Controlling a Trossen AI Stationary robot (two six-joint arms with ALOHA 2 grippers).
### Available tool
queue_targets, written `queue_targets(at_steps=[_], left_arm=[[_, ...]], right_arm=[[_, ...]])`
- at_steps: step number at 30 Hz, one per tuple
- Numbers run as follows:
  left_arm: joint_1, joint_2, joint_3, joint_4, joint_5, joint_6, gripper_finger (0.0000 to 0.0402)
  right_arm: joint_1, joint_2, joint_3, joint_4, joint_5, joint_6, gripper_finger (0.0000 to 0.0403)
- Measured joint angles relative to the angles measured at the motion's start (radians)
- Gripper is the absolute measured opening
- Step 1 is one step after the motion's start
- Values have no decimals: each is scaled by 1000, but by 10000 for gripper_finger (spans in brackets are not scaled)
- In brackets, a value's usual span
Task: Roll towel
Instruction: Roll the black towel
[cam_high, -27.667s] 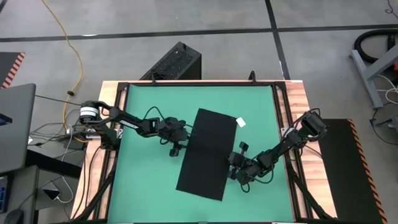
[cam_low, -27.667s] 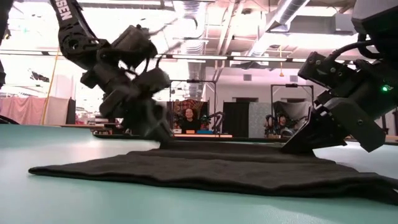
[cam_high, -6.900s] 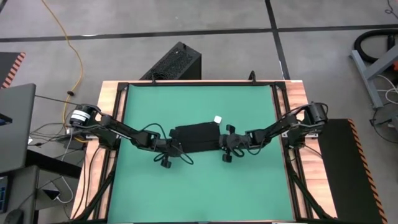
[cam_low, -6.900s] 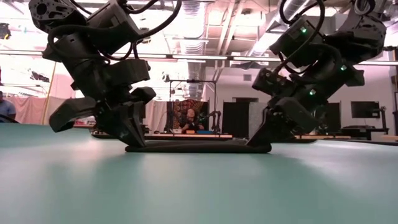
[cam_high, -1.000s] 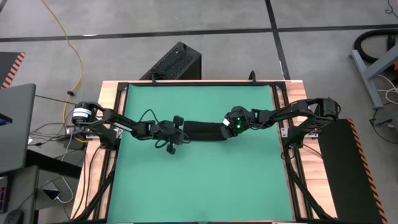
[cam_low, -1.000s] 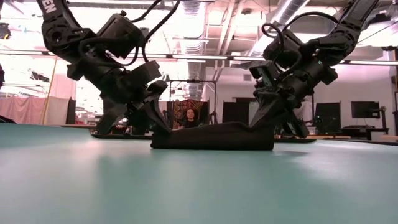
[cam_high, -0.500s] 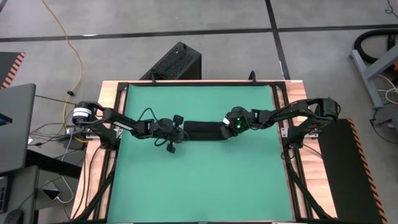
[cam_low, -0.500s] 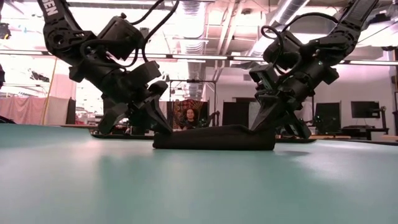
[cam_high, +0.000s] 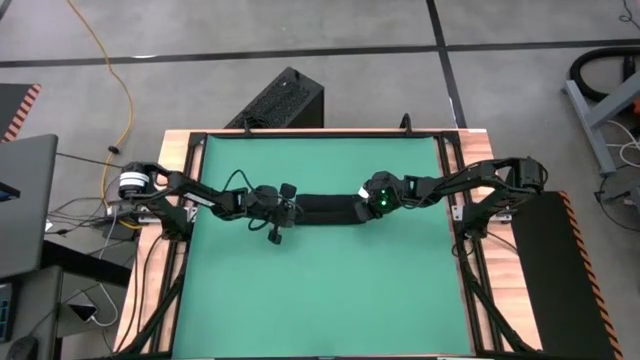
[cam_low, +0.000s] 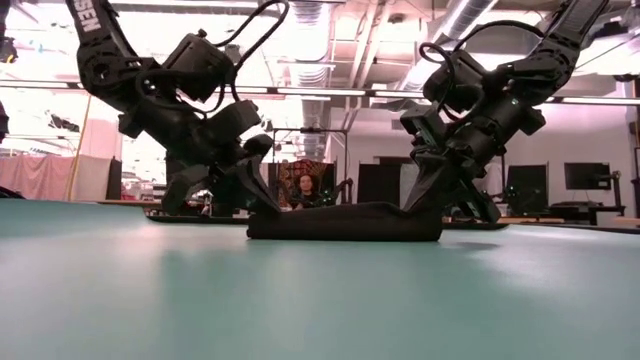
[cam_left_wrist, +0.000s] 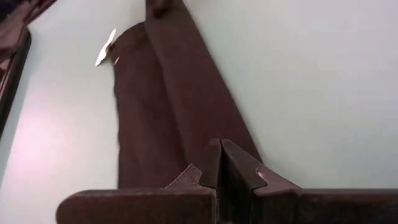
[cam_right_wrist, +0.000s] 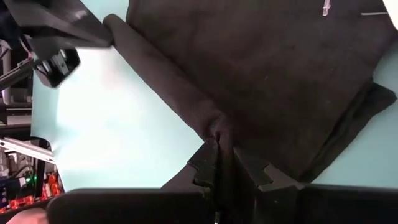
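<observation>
The towel (cam_high: 327, 208) is lying near the middle of the green mat (cam_high: 320, 290), already gathered into a narrow black band running left to right, with a rolled ridge along one long edge and a flat flap beside it, its white tag (cam_left_wrist: 106, 47) lying at one edge. The left gripper (cam_high: 288, 207) is sitting at the band's left end with its fingers pressed fully together; whether any cloth is caught between them is not clear. The right gripper (cam_high: 362, 206) is working at the right end, its fingers nearly together and pinching a fold of the rolled edge. The cloth is looking soft, light and limp, so it is likely sagging and unrolling wherever it is unsupported, and a thin pinch may be slipping off. The better hold seems to be the rolled ridge at both ends, taken evenly, so the roll is turning straight rather than twisting. The mat appears to be offering some friction.
</observation>
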Motion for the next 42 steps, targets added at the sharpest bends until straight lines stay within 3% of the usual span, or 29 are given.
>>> queue_targets(at_steps=[7, 18, 26, 34, 36, 42], left_arm=[[-5, 138, 2, 143, -71, 13, 0], [1, 144, 2, 99, -100, -28, 0], [2, 144, 2, 41, -101, -54, 0], [2, 145, 2, 39, -101, -59, 0], [2, 145, 2, 39, -101, -59, 0], [2, 145, 2, 38, -101, -60, 0]], right_arm=[[-1, 0, 0, -1, 16, -6, 46], [0, -8, 0, 4, 80, -222, 47], [-16, -127, 1, -6, 171, -308, 76], [-11, -173, 1, -184, 185, -326, 83], [-7, -175, 1, -188, 217, -384, 83], [79, -291, 1, -136, 474, -667, 75]])
